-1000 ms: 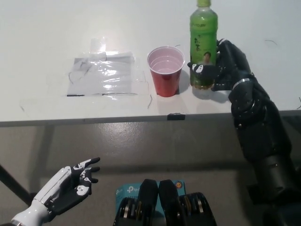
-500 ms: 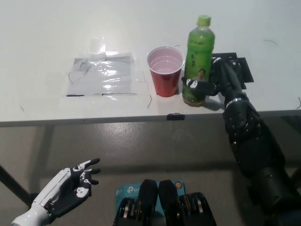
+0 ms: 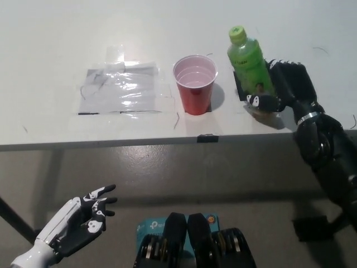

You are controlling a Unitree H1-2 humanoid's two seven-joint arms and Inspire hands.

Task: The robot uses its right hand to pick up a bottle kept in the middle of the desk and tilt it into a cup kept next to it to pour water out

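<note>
A green bottle (image 3: pixel 250 64) with a green cap is held above the white desk (image 3: pixel 56 39), right of the cup. My black right hand (image 3: pixel 281 89) is shut on its lower half, and the bottle leans with its cap toward the red cup (image 3: pixel 194 84). The cup stands upright near the desk's front edge, with a pale inside. My white left hand (image 3: pixel 81 220) rests open at the lower left, below the desk.
A clear plastic sheet (image 3: pixel 122 86) lies flat on the desk left of the cup. A small black piece (image 3: pixel 207 138) sits on the desk's front edge, below the cup.
The right hand has carried the bottle to the right and tilted its top leftward, toward the cup. The left hand has barely moved.
</note>
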